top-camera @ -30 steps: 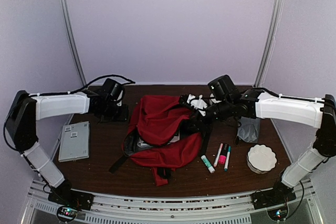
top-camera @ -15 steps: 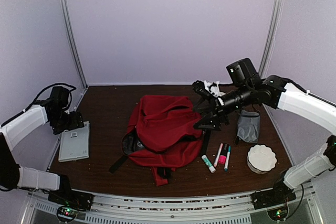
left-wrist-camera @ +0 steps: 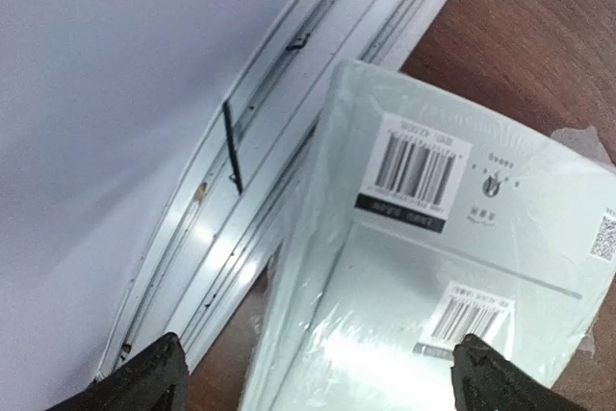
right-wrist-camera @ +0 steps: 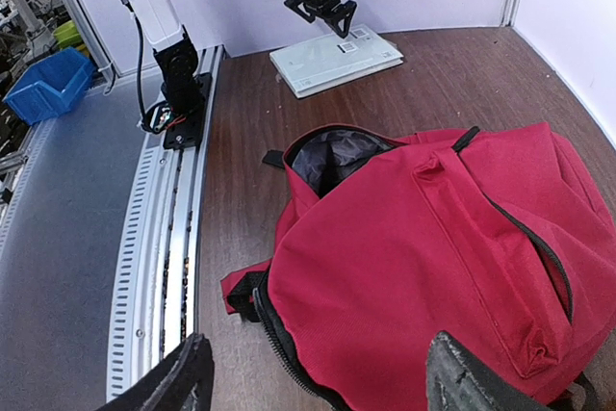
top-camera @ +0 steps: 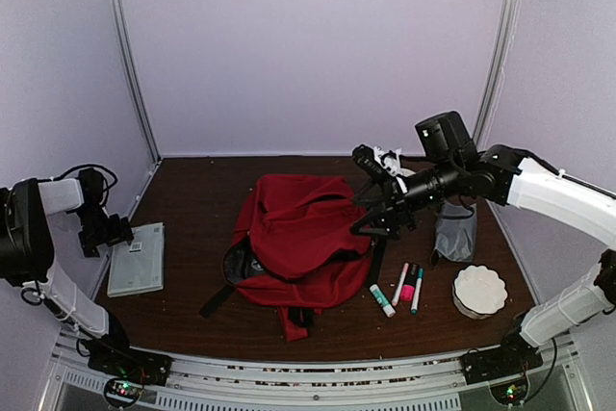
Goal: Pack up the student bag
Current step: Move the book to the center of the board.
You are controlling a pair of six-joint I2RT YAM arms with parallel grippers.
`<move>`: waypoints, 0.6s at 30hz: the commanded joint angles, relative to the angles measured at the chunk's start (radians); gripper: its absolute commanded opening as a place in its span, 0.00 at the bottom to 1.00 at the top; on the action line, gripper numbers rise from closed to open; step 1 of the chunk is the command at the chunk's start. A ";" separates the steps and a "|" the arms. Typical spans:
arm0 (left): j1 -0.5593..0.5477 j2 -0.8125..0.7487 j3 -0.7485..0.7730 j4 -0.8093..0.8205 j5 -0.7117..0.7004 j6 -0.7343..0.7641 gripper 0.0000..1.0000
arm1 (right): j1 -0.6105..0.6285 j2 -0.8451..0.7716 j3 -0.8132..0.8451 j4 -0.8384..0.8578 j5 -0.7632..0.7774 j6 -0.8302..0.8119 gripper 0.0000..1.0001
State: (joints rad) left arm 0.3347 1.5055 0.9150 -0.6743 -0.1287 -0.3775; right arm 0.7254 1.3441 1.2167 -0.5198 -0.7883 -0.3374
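Note:
The student bag (top-camera: 300, 238) is a big red backpack lying flat mid-table, its mouth (right-wrist-camera: 332, 156) gaping slightly and showing grey lining. My right gripper (top-camera: 370, 194) hovers above the bag's right side, open and holding nothing; in its wrist view (right-wrist-camera: 322, 372) the red fabric (right-wrist-camera: 433, 267) fills the space below the jaws. My left gripper (top-camera: 101, 230) is at the table's left edge, open wide and empty. It hangs just above the far-left corner of a pale grey plastic-wrapped book (left-wrist-camera: 433, 267), which also lies in the top view (top-camera: 137, 257).
Right of the bag lie a glue stick (top-camera: 381, 301) and some markers (top-camera: 408, 286). A white scalloped bowl (top-camera: 479, 291) and a small grey pouch (top-camera: 454, 233) sit further right. A metal rail (left-wrist-camera: 250, 170) runs along the table's left edge beside the book.
My left arm swung from the bag's far-left side out to the book at the table edge and opened. My right gripper let go of the bag, lifted and opened.

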 commanded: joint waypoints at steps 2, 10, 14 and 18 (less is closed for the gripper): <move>0.003 0.081 0.039 0.037 0.127 0.069 0.96 | 0.019 -0.018 -0.037 0.133 0.067 0.121 0.76; -0.027 0.114 -0.008 0.088 0.302 0.061 0.90 | 0.134 0.129 0.080 0.167 0.195 0.235 0.75; -0.107 0.116 -0.010 0.087 0.311 0.054 0.88 | 0.215 0.219 0.173 0.137 0.229 0.243 0.75; -0.202 0.088 -0.034 0.096 0.307 0.025 0.88 | 0.231 0.316 0.261 0.143 0.234 0.330 0.74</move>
State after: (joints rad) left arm 0.2195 1.5951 0.9154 -0.5877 0.0753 -0.3264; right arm 0.9485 1.5986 1.3899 -0.3862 -0.5980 -0.0986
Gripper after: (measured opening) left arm 0.884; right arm 0.746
